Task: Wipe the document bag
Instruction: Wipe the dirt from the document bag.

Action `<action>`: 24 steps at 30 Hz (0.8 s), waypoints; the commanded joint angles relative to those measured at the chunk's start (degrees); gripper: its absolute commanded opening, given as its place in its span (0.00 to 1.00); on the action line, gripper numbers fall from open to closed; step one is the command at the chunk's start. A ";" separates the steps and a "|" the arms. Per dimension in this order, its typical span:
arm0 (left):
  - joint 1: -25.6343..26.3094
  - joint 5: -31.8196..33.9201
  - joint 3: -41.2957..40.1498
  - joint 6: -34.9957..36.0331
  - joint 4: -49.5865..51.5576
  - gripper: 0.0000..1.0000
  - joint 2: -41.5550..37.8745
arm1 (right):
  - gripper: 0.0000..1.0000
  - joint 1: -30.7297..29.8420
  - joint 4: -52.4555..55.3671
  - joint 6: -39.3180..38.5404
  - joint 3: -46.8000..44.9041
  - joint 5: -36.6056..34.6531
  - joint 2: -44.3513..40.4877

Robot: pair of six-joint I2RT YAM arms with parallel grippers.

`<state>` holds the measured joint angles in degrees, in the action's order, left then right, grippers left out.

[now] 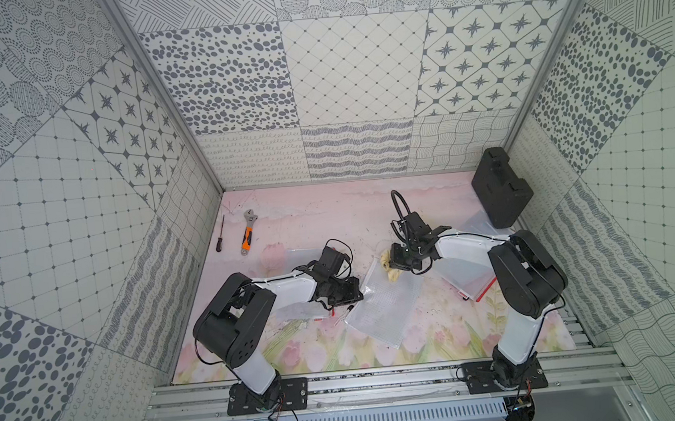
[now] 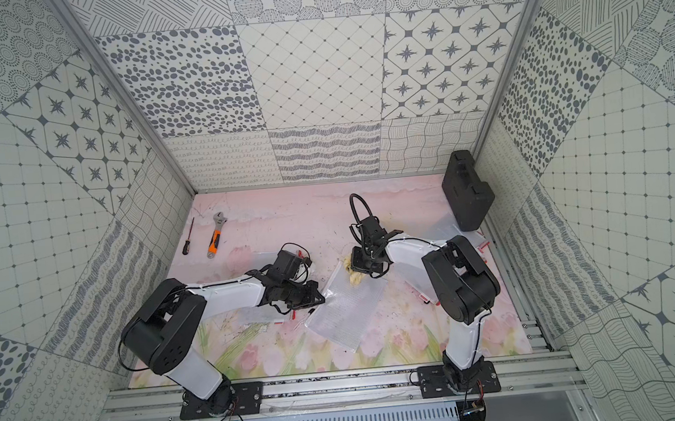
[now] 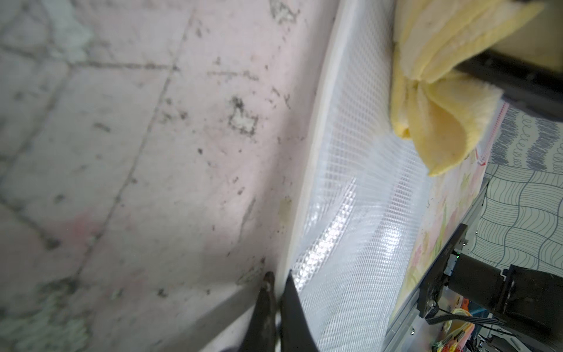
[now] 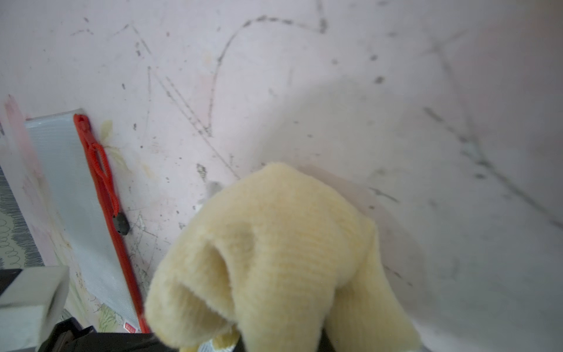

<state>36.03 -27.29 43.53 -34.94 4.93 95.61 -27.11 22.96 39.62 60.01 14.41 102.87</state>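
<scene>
The document bag (image 1: 381, 305) (image 2: 346, 308) is a clear mesh pouch lying flat at the middle of the table. My left gripper (image 1: 358, 296) (image 2: 320, 299) is at its left edge. In the left wrist view the gripper (image 3: 278, 279) is shut on the bag's (image 3: 359, 213) white edge strip. My right gripper (image 1: 397, 264) (image 2: 357, 267) is shut on a crumpled yellow cloth (image 1: 390, 268) (image 2: 351, 272) that rests on the bag's far corner. The cloth (image 4: 280, 243) hides the right fingers in the right wrist view.
Other clear pouches lie around: one under the right arm (image 1: 469, 285), one under the left arm (image 1: 294, 312). A wrench (image 1: 248, 232) and a screwdriver (image 1: 220, 234) lie at the back left. A black case (image 1: 500, 189) leans in the back right corner.
</scene>
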 commanded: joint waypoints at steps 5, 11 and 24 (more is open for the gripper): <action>-0.87 2.35 -0.20 0.50 3.94 0.00 2.55 | 0.00 -0.68 9.65 0.39 -0.38 -8.20 -1.02; -0.88 2.15 -0.71 -0.52 3.16 0.00 2.56 | 0.00 -9.62 11.75 1.81 12.30 -6.55 6.45; -1.07 3.39 -1.34 -0.50 4.15 0.00 2.80 | 0.00 -1.66 10.92 0.97 -4.38 -7.17 -2.15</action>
<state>35.57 -30.63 43.35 -35.59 2.00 97.32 -33.54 27.73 41.47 62.26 11.38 103.28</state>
